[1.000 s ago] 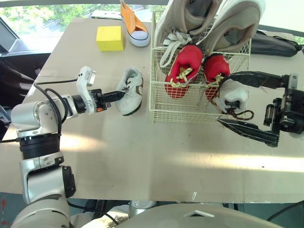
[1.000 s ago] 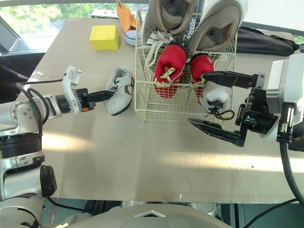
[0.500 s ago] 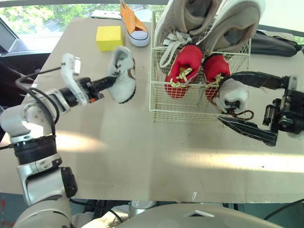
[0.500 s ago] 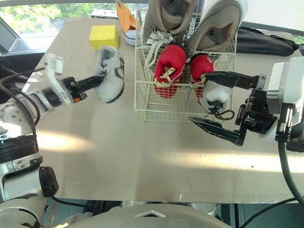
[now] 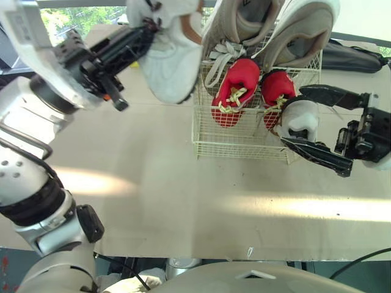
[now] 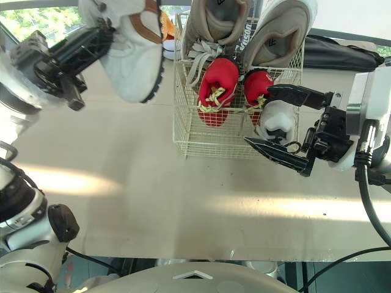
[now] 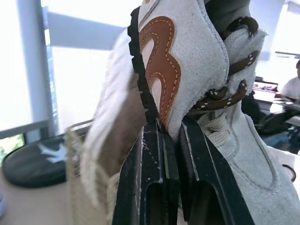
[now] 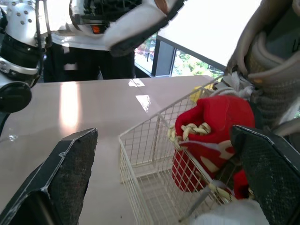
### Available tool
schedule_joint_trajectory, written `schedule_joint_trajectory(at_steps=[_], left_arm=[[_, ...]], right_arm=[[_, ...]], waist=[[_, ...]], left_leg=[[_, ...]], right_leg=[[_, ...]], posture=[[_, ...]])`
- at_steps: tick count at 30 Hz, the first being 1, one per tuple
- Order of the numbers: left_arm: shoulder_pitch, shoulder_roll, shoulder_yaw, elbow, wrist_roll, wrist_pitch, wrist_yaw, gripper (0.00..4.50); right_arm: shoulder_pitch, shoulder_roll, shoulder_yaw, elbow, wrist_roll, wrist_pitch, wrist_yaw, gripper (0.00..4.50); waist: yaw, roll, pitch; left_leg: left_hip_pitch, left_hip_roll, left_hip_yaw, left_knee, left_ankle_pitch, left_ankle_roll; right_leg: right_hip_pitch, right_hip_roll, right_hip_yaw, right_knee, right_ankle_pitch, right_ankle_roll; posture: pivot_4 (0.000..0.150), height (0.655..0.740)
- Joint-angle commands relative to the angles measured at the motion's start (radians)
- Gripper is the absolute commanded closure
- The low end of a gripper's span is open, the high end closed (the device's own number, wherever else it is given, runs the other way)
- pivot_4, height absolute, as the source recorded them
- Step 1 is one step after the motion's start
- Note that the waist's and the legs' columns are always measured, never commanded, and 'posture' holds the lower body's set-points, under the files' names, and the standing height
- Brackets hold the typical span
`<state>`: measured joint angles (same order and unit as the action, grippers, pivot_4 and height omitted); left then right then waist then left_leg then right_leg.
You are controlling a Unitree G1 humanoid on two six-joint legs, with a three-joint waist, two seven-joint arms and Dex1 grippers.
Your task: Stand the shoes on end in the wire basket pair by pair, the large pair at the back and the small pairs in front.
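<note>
White shoe (image 5: 171,58) is rising off worktop (image 5: 183,183) twd basket (image 5: 244,145), pinched in L gripper (image 7: 169,129); R gripper (image 6: 259,116) spread round its mate (image 5: 300,121).

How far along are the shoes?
The beige pair stands at the back of the wire basket, the red pair in front. One white shoe sits at its front corner between the open jaws of the right gripper. The left gripper holds the other white shoe, not in yet.

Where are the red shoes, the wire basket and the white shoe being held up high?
red shoes (image 5: 236,82): left eye view, upper of the left one.
wire basket (image 5: 243,133): left eye view, its front wall.
lifted white shoe (image 5: 172,66): left eye view, its pale side.
</note>
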<state>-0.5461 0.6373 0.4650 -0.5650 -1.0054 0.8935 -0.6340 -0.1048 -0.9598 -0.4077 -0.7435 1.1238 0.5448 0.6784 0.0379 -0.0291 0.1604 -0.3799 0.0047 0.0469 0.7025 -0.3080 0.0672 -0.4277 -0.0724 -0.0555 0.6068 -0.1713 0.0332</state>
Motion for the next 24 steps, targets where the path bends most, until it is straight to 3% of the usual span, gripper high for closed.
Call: schedule_joint_trajectory(at_steps=[1,6,10,15,24], left_arm=[[0.071,-0.065,-0.161,-0.062,0.216,-0.261,-0.035,4.43],[0.19,-0.258,-0.362,0.043,0.564,-0.728,-0.021,4.43],[0.235,-0.339,-0.435,0.201,0.727,-1.021,-0.019,4.43],[0.257,-0.38,-0.478,0.321,0.815,-1.208,-0.006,4.43],[0.342,-0.376,-0.54,0.393,0.862,-1.297,-0.01,4.43]], right_arm=[[0.013,0.018,-0.037,-0.026,-0.033,-0.032,0.014,0.0],[0.068,0.038,-0.067,-0.073,-0.062,-0.025,-0.023,0.0],[0.154,0.05,-0.122,-0.126,-0.054,-0.005,-0.068,0.0],[0.242,0.043,-0.215,-0.153,-0.011,0.002,-0.07,0.0],[0.362,0.039,-0.384,-0.098,-0.014,-0.008,0.072,0.0]], waist=[[0.001,0.001,0.0],[0.004,0.002,-0.001],[0.004,0.003,-0.002],[0.006,0.004,-0.003],[0.005,0.005,-0.005]], left_leg=[[0.0,0.0,0.0,0.0,0.0,0.0],[0.002,0.0,0.001,0.0,0.0,0.0],[0.002,0.001,0.0,0.0,-0.001,0.002],[0.001,0.001,0.0,0.0,-0.003,0.006],[0.002,0.001,-0.001,0.0,-0.003,0.007]], right_leg=[[0.0,0.001,0.0,0.0,0.0,0.0],[0.003,0.001,0.001,-0.001,0.0,0.0],[0.003,0.0,0.002,-0.002,0.001,-0.002],[0.002,0.0,0.001,-0.002,0.001,-0.002],[0.003,0.001,0.0,-0.002,0.001,-0.001]], posture=[[0.15,0.74],[0.15,0.74],[0.15,0.74],[0.15,0.74],[0.15,0.74]])
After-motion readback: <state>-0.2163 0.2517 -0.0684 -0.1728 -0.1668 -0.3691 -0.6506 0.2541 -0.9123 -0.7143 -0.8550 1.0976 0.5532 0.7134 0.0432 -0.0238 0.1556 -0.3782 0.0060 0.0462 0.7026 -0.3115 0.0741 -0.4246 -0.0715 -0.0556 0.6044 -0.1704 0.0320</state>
